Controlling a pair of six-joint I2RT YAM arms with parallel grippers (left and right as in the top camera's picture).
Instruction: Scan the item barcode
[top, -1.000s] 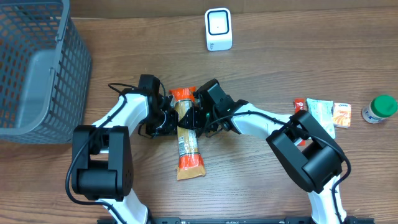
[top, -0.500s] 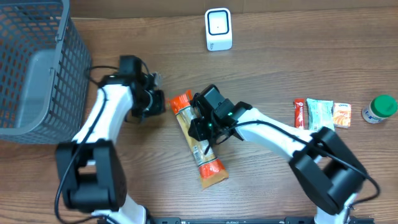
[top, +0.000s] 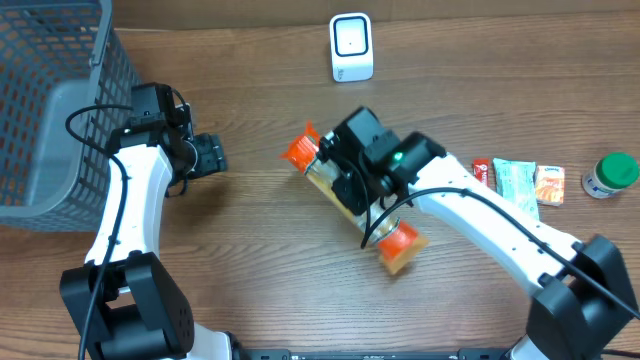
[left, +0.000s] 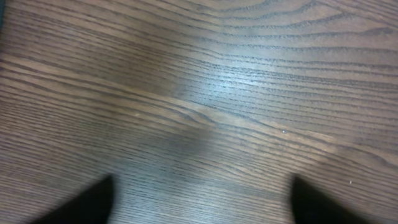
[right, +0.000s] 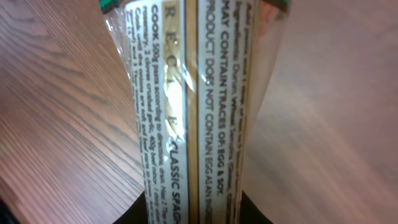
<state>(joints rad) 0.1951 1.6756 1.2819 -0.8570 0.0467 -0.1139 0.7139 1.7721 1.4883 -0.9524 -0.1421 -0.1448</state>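
The item is a long clear spaghetti packet (top: 322, 176) with orange ends, held slantwise above the table. My right gripper (top: 352, 188) is shut on its middle. In the right wrist view the packet (right: 199, 106) fills the centre with printed text facing the camera, and the right gripper (right: 198, 213) clamps it from both sides. No barcode shows in any view. The white scanner (top: 351, 47) stands at the back centre. My left gripper (top: 210, 156) hangs open and empty near the basket; in its own view the left gripper (left: 199, 200) has only bare wood between its fingertips (left: 93, 200).
A grey mesh basket (top: 60, 110) takes up the far left. Several small snack packets (top: 517, 183) and a green-capped bottle (top: 611, 174) lie at the right edge. The wooden table (top: 250, 270) shows between them.
My left gripper let go of the packet, opened wide and drew back left toward the basket. My right gripper lifted the packet and swung it to the right and back, turning it.
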